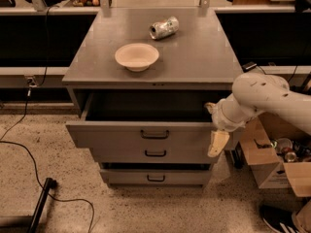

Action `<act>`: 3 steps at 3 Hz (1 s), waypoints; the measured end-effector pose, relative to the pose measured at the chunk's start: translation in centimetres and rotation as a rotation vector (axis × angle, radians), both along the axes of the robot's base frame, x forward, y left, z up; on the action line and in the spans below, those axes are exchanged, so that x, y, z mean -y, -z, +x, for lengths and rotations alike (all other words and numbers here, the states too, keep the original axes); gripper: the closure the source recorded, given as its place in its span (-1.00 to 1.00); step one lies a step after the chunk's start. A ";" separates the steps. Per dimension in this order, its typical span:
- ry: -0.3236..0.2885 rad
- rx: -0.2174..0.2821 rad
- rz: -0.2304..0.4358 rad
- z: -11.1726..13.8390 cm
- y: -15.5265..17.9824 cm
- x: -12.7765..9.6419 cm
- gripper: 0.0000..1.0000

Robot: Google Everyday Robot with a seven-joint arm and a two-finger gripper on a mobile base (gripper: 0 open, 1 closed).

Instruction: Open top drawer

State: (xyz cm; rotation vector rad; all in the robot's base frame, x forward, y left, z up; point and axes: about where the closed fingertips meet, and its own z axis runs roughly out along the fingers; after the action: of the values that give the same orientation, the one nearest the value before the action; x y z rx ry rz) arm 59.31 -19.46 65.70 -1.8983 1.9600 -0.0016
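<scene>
Evidently the wide grey metal top drawer (121,134) stands pulled out, its cavity exposed, so the cream-coloured tool (217,143) hangs by its right front corner, off the black bar handle (154,135); its fingers are spread wide.

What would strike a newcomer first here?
The top drawer stands pulled out, its dark inside showing. The gripper hangs at the drawer's right front corner. On the cabinet top sit a pale bowl and a can on its side.
</scene>
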 end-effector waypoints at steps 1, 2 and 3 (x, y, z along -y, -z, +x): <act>0.022 -0.043 -0.002 -0.6 0.1 0.7 -0.49; 0.030 -0.074 -0.005 -1.7 -1.4 0.9 -0.16; -0.001 -0.111 -0.012 -2.7 -2.5 0.6 0.22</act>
State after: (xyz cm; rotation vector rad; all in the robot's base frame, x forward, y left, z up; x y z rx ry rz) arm 56.65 -20.03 68.19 -1.9459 2.0350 0.0943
